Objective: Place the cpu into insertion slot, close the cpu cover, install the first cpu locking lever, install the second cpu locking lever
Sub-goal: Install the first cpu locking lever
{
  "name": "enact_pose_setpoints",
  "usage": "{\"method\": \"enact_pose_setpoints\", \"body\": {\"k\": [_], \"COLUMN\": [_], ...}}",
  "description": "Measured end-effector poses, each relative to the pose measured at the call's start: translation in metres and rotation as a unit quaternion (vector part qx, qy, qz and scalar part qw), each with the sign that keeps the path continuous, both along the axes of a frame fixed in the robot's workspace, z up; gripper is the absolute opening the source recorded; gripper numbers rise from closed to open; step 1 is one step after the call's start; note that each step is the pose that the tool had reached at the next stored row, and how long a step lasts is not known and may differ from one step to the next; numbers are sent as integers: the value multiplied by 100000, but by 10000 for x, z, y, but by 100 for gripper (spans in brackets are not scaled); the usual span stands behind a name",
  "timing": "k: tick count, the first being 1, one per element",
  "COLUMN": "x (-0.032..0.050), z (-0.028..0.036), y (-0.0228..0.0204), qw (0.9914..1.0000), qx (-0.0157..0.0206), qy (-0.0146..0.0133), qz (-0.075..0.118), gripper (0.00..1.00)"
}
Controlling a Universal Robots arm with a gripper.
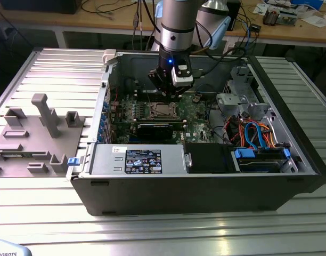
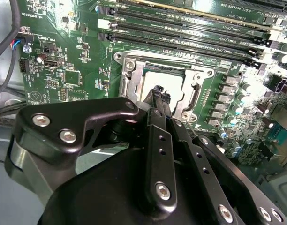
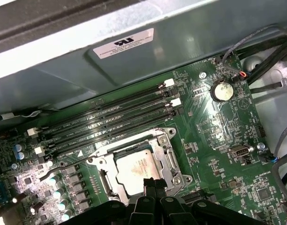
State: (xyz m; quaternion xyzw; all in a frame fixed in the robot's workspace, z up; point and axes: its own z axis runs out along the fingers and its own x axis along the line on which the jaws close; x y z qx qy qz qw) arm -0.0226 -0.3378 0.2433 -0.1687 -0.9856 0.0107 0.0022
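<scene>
Hangs inside the open computer case (image 1: pixel 205 186) on the bench (image 1: pixel 152 234) with the claw (image 2: pixel 158 90) clenched, tips together, just over one edge of the cover (image 3: pixel 168 157). Shows the chip (image 3: pixel 139 166) flat in its socket, framed by that cover lying down around it. Keeps open room above the board, with memory slots (image 3: pixel 110 122) along one side and a thin lever (image 3: pixel 64 165) off one corner.
</scene>
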Motion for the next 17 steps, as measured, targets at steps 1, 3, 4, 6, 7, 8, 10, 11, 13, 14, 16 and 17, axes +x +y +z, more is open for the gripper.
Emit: {"method": "enact_pose_setpoints", "body": {"k": [1, 3, 4, 6, 7, 8, 10, 11, 13, 14, 16, 17], "x": [0, 0, 0, 0, 0, 0, 0, 0, 0, 0, 0, 0], "z": [0, 0, 0, 0, 0, 0, 0, 0, 0, 0, 0, 0], "y": [0, 0, 0, 0, 0, 0, 0, 0, 0, 0, 0, 0], "qw": [100000, 99999, 99998, 99994, 99993, 99992, 99987, 99985, 99978, 99975, 99963, 99960], "qx": [3, 1, -1, 1, 1, 0, 1, 0, -2, 1, 1, -2], "qy": [-3, -3, -2, -2, 0, 0, -4, 0, 0, -1, -2, -4], "qz": [194, 438, 636, 1057, 1184, 1304, 1615, 1742, 2095, 2257, 2715, 2831], "gripper": [11, 11, 11, 11, 11, 11, 11, 11, 11, 11, 11, 11]}}
